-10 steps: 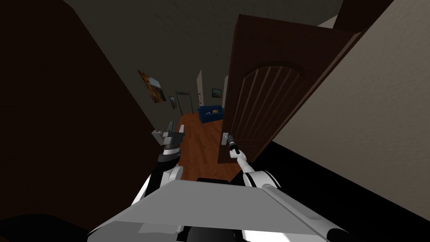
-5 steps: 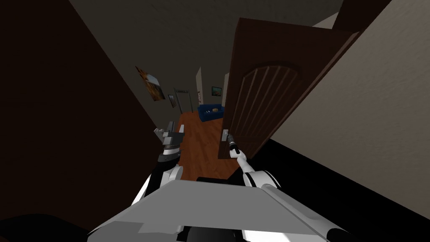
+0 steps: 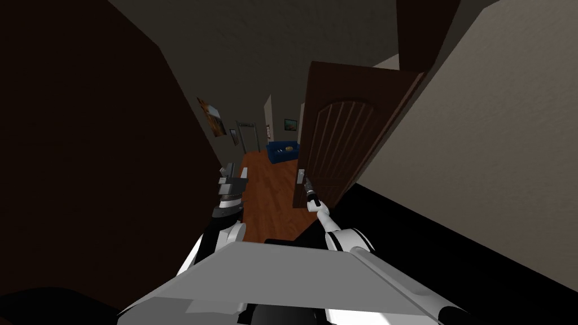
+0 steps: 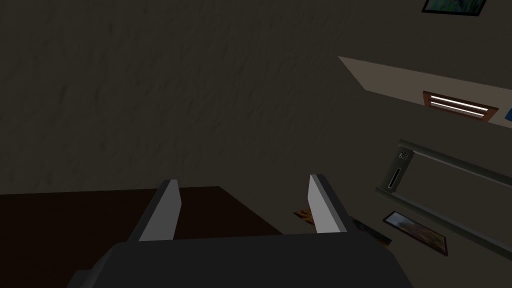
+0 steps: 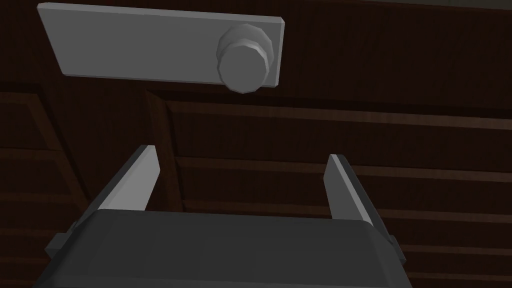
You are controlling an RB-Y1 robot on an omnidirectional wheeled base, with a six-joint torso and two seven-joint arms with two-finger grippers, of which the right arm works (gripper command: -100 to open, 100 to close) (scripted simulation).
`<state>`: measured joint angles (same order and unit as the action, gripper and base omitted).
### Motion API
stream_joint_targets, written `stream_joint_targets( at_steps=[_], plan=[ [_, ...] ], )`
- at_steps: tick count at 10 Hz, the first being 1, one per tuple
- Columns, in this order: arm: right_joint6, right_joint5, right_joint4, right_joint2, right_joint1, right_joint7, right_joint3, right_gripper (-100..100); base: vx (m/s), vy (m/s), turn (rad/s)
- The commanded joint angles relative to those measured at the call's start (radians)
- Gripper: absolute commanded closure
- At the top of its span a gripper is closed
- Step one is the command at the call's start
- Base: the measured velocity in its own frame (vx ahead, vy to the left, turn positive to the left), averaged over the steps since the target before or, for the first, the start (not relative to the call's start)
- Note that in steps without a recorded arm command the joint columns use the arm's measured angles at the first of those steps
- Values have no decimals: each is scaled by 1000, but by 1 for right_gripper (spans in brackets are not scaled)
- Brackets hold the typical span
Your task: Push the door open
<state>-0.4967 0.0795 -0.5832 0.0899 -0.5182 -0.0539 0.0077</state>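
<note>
Right hand [image 5: 241,154] open, empty, at the dark door [image 5: 375,60] near its grey knob [image 5: 245,67]; left hand [image 4: 243,180] open too

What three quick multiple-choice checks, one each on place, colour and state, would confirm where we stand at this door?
1. Where is the right gripper?
A. Close before the dark brown door, near its grey knob
B. Down at the floor
C. Against the ceiling

2. What colour is the sofa at the hallway's far end?
A. Red
B. White
C. Blue

3. How do the right gripper's fingers stand?
A. Shut on the knob
B. Open, holding nothing
C. Shut on the door's edge

Answers:
1 A, the right wrist view shows door panels, with the knob just beyond the fingertips.
2 C, the head view shows it blue.
3 B, the fingers stand apart with only the door's face showing between them.
</note>
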Motion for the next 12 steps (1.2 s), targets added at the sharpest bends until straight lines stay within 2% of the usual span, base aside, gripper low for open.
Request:
stream_joint_targets(
  at_steps=[1,11,12],
  plan=[
    [0,0,0,0,0,0,0,-100,-107,-3,-2],
    [-20,4,4,6,7,9,-15,-100,178,28,21],
    [-20,4,4,6,7,9,-15,100,-13,-4,-1]
  ],
)
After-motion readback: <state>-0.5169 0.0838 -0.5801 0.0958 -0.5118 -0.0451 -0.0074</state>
